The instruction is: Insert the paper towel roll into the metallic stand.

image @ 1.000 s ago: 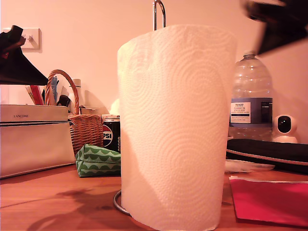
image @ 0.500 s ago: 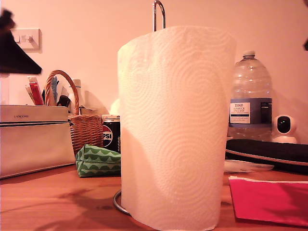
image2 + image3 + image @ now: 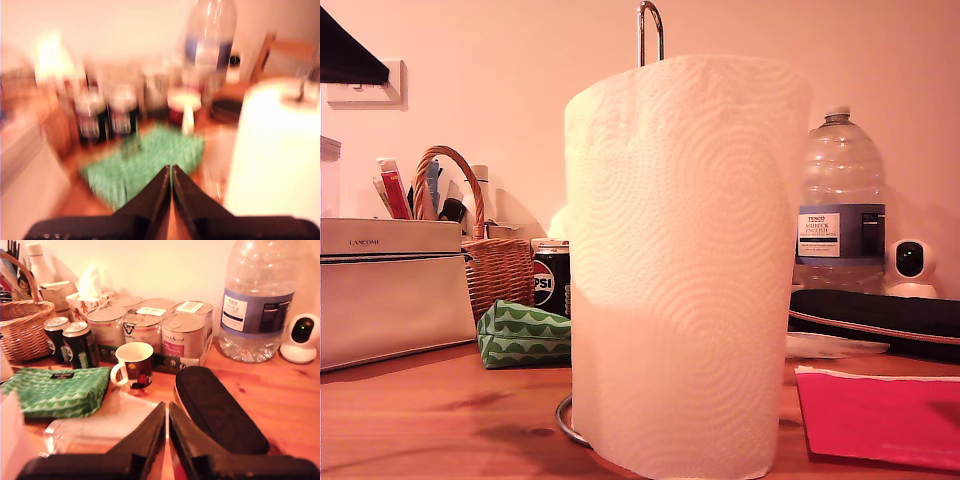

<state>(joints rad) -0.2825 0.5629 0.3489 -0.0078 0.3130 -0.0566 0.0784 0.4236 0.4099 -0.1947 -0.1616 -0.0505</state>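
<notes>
paper towel roll (image 3: 685, 260) sits on the metallic stand (image 3: 650, 30). my first gripper (image 3: 171, 172) and my second gripper (image 3: 166, 410) have closed, empty fingers; a careless swing could topple it.

Readable text: "LANCOME" on the white box (image 3: 390, 242), "PSI" on the can (image 3: 550, 279). Bottle (image 3: 841, 190) label reads "TESCO"; smaller lines under it too small to read. Nothing else legible.
</notes>
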